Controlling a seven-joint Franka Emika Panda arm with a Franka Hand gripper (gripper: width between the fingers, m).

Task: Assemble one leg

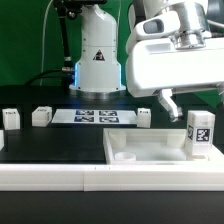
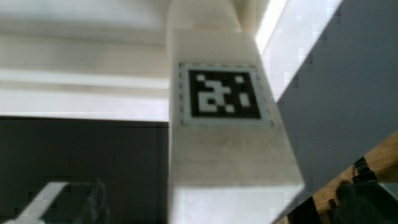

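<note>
The leg [image 1: 200, 130] stands upright at the exterior view's right end of the flat panel [image 1: 140, 150], which lies at the front of the table [image 1: 50, 140]. Behind the panel lies the marker board [image 1: 95, 116], and behind that stands the robot base [image 1: 97, 60]. Two small blocks [image 1: 42, 116] sit to the exterior view's left of the marker board, and a third block [image 1: 143, 118] sits to its right.

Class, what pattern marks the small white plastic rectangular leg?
The leg bears a black-and-white square tag, clearest in wrist view.

Arm [image 1: 160, 58] reaching forward, fingers [image 1: 169, 103] pointing down, spread unclear.
</note>
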